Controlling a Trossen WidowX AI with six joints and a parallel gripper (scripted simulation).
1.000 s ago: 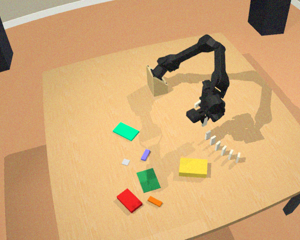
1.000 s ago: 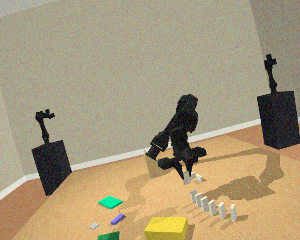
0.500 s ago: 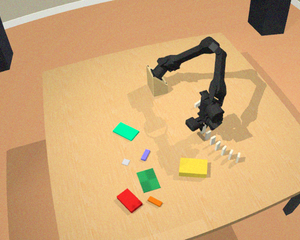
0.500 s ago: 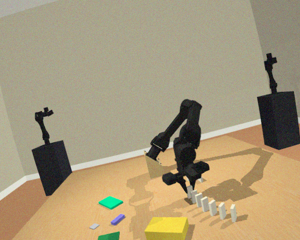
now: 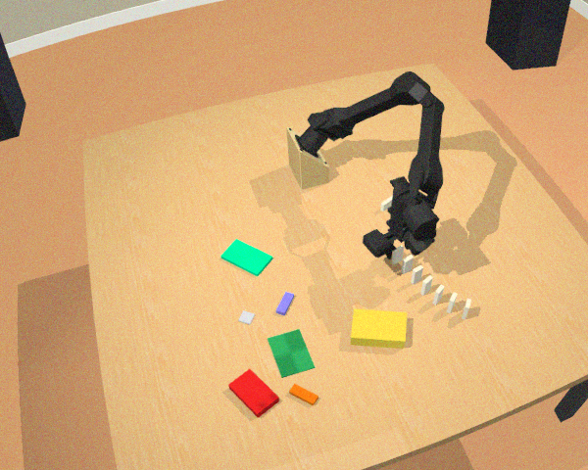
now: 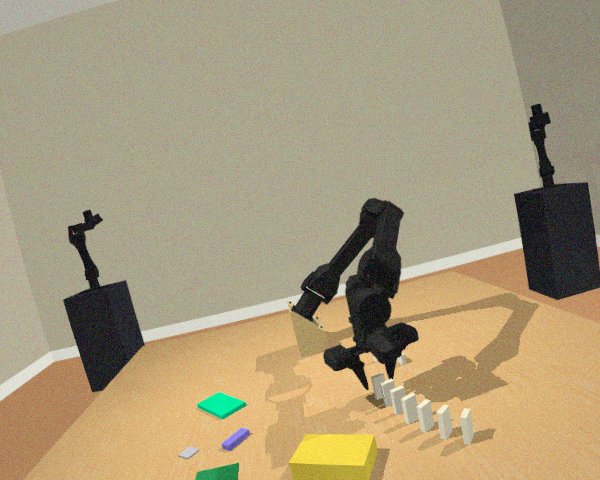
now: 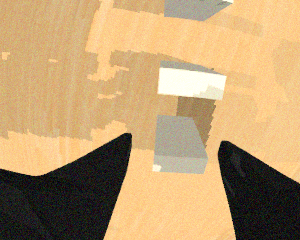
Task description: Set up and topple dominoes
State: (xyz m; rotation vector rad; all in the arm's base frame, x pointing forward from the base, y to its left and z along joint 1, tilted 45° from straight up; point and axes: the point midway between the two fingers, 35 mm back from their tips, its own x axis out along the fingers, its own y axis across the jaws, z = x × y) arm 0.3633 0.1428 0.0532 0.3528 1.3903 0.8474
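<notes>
A row of several white dominoes stands upright, with its far end domino (image 5: 466,308) (image 6: 466,426) near the yellow block. At the end nearest the arm base, a domino (image 5: 397,254) (image 6: 377,386) (image 7: 177,140) stands upright in line with the row, beside its neighbour (image 5: 408,263) (image 7: 190,82). My gripper (image 5: 401,254) (image 6: 379,382) (image 7: 177,144) is open around this end domino, with a gap on each side in the wrist view. Behind the gripper, a loose white domino (image 5: 386,204) lies on the table. Two pale pieces partly show there in the exterior view; the arm hides the rest.
A yellow block (image 5: 378,326) (image 6: 333,454) lies left of the row's far end. Farther left are a teal slab (image 5: 246,257) (image 6: 221,405), a purple block (image 5: 285,304), a grey tile (image 5: 246,317), a green square (image 5: 290,352), a red slab (image 5: 253,392) and an orange block (image 5: 303,394).
</notes>
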